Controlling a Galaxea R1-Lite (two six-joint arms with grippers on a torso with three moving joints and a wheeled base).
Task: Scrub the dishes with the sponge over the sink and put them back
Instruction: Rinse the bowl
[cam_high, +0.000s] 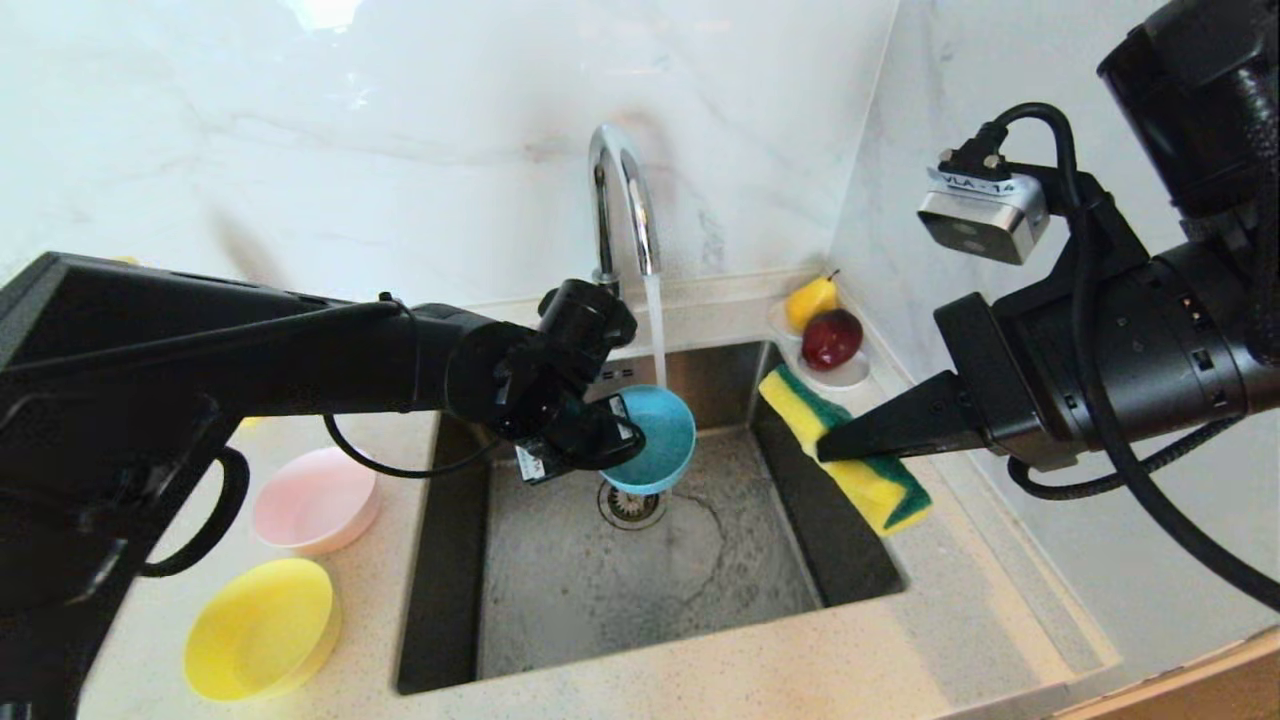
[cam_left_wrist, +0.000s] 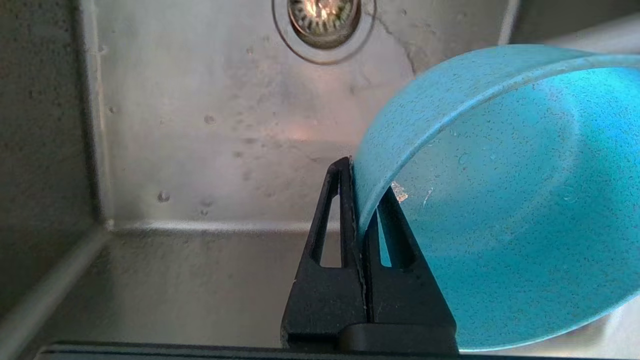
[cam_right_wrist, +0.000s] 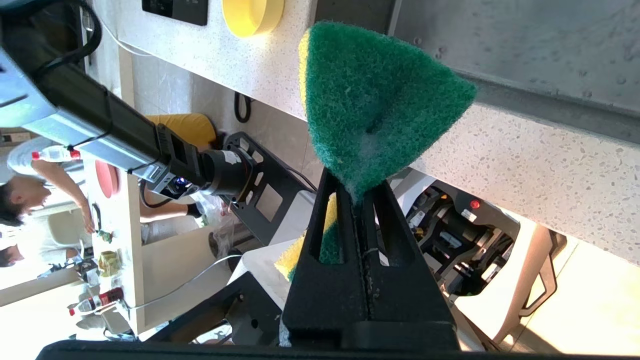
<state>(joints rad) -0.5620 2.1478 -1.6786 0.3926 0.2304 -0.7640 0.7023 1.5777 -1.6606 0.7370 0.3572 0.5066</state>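
Blue bowl (cam_high: 652, 438) in left tool (cam_high: 622, 432)

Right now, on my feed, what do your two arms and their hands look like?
Both arms are matte black. Each hand, left hand and right hand, ends in two tapering black fingers with slotted cut-outs. Loose black cables loop along both arms. The right wrist carries a silver camera box with a white label reading VLA-14.

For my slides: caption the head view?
Left gripper holds blue bowl under running faucet over sink; right gripper holds sponge.
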